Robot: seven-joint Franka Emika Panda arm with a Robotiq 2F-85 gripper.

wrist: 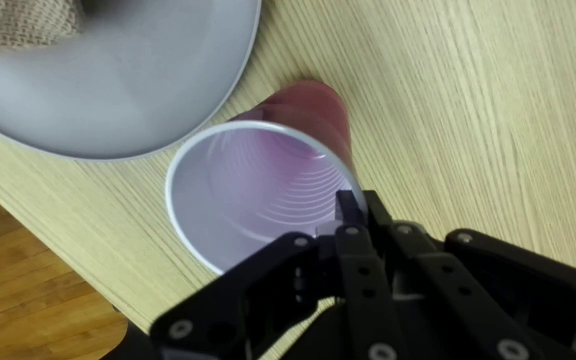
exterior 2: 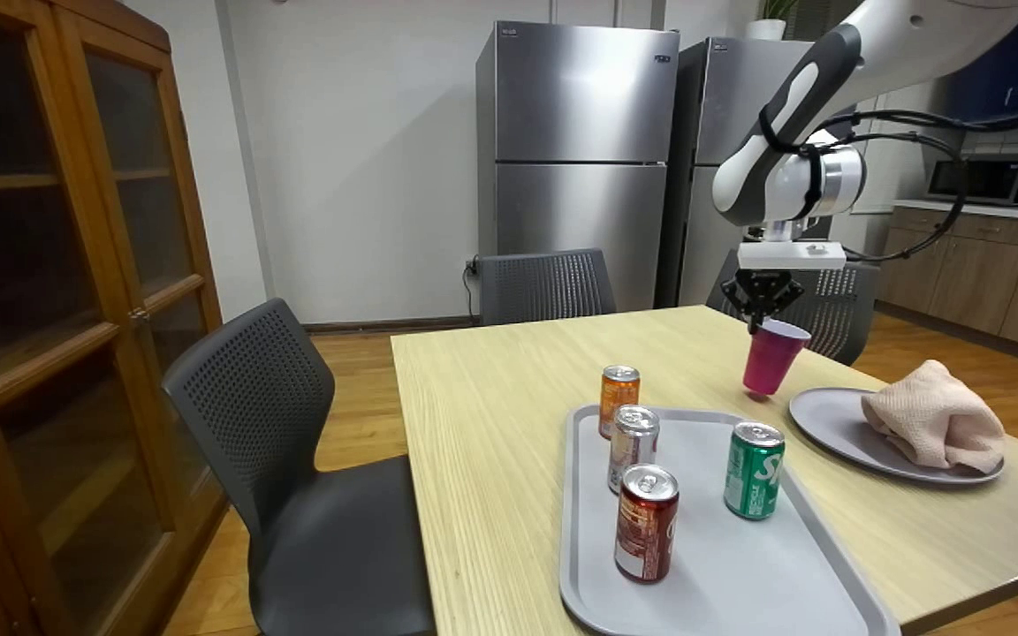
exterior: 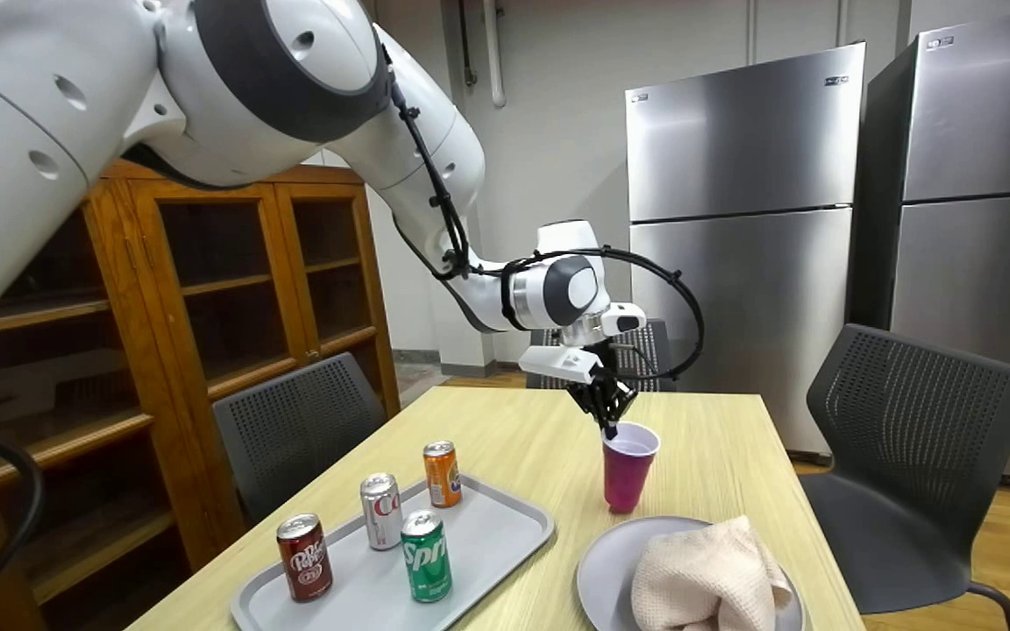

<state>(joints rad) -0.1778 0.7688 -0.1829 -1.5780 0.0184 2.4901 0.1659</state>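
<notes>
Pincer pinched over the rim of the magenta cup, one finger inside, one out; the cup leans over the desk in both exterior views, base touching or barely clear, I can't call which; so the grip looks made, and the release is what's left on this evidence; mouth open, pale inside, no contents that I can pick out; right beside it comes the grey plate, crumpled pinkish cloth sitting on it, pincer on neither; farther off, the tray with four upright cans, all well apart from the pincer; and now the names: the green can flashes “Spri” in white, Sprite by the look of it; the dark red can gives us “Dr Pepper” and a “23”; the silver can shows a red “C” and little more, Diet Coke I'd guess; the orange can has its lettering partly turned away, probably Fanta; no writing that I can find on cup, plate or cloth; out behind the desk, the badges on the steel refrigerators are too small to read.
</notes>
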